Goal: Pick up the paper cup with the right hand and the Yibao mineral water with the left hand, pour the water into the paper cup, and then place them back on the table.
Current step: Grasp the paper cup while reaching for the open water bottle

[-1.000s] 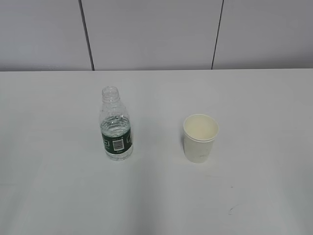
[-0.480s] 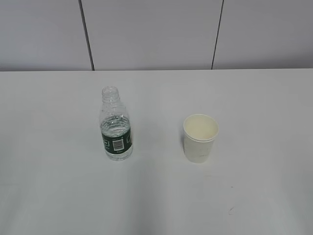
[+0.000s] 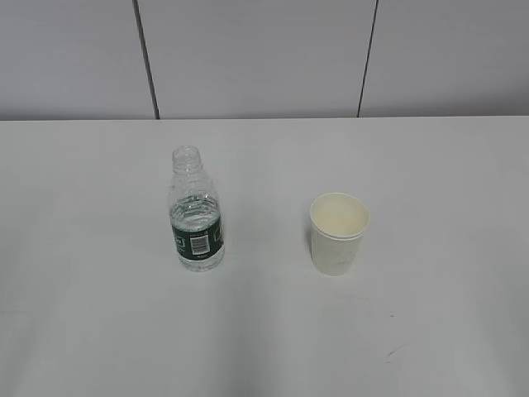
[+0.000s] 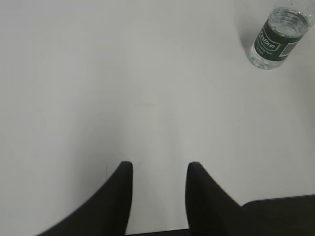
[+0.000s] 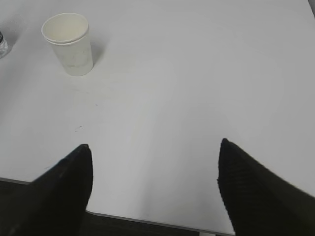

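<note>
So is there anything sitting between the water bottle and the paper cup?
No. In the exterior view only bare white table lies between the water bottle and the paper cup; they stand apart, both upright.

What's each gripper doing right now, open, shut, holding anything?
Left gripper: open, empty, short of the Yibao mineral water.
Right gripper: wide open, empty, short of the paper cup.

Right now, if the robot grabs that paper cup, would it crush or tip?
The paper cup looks thin-walled and empty, so it is probably light and would dent under a hard squeeze. It stands upright on its narrower base, so a sideways nudge might tip it.
</note>
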